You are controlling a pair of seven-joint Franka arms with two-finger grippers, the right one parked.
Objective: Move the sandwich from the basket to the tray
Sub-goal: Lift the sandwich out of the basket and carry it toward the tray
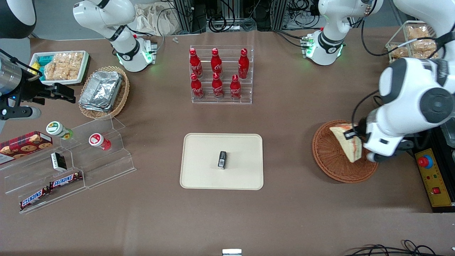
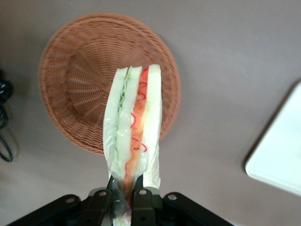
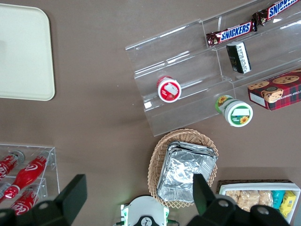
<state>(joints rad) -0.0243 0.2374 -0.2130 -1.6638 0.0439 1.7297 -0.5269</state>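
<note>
Gripper (image 2: 124,200) above basket (image 2: 70,94), jaws clamped on sandwich (image 2: 134,127). Sandwich lifted clear of weave, hanging over basket rim, filling edge with red, orange, green stripes facing wrist camera. Front view: sandwich (image 1: 350,144) over basket (image 1: 332,156), toward working arm's end of table. Tray (image 1: 202,167) well apart at table middle, small black object (image 1: 222,159) on it.
</note>
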